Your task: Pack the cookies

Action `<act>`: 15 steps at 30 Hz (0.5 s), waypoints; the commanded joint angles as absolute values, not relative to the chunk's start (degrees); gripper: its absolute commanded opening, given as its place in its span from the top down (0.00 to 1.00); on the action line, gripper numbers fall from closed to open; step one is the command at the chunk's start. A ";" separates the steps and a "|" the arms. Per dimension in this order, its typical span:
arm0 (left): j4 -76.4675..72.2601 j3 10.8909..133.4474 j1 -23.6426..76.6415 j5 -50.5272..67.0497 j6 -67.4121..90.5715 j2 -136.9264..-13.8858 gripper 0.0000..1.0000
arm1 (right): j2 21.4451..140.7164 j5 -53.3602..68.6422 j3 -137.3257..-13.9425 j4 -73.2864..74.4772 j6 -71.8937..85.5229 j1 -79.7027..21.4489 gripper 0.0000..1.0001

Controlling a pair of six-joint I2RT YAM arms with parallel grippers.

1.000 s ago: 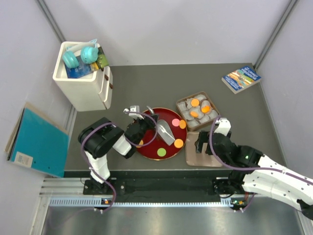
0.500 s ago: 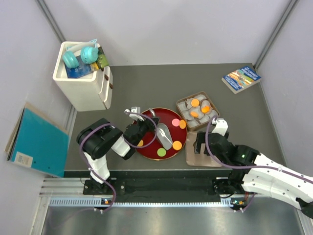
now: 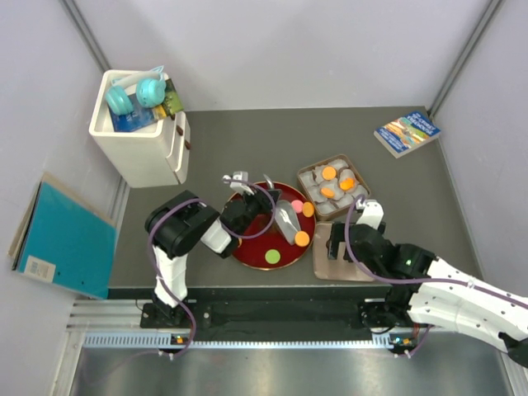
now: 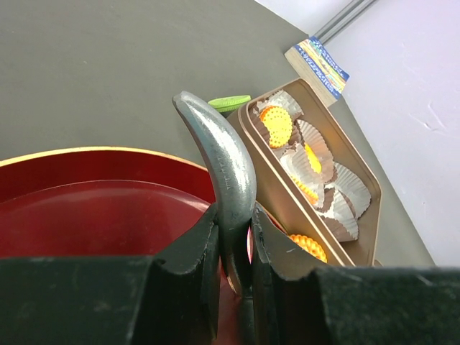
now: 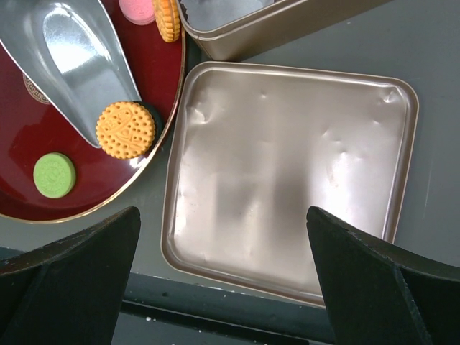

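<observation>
My left gripper (image 4: 233,244) is shut on the handle of a metal scoop (image 4: 223,165), whose blade (image 3: 285,221) lies on the red plate (image 3: 247,252). The cookies on the plate are a pink one (image 3: 296,206), three orange ones (image 3: 308,209) (image 3: 302,238) and a green one (image 3: 272,256). The blade's tip (image 5: 72,57) touches the orange cookie (image 5: 126,129); the green one (image 5: 54,175) lies apart. Several orange cookies (image 3: 329,173) sit in paper cups in the brown box (image 3: 358,176). My right gripper (image 5: 230,287) is open and empty above the box lid (image 5: 287,172).
A white bin (image 3: 140,153) of items stands at the back left, a book (image 3: 406,132) at the back right, and a teal folder (image 3: 66,239) off the table's left edge. A green disc (image 4: 230,103) shows edge-on by the box's corner.
My left gripper has moved right with the scoop, and the blade has slid toward the orange cookie at the plate's right edge. The right arm has barely moved.
</observation>
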State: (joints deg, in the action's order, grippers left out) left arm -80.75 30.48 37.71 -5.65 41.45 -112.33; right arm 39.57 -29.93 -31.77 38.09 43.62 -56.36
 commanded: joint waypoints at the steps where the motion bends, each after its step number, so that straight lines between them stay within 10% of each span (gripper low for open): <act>1: -97.29 32.07 37.88 -5.63 40.51 -116.53 1.00 | 40.69 -31.20 -32.96 36.39 43.15 -56.34 0.01; 15: -97.29 34.98 38.23 -6.85 44.29 -122.52 1.00 | 41.04 -31.11 -33.05 36.39 43.33 -56.34 0.01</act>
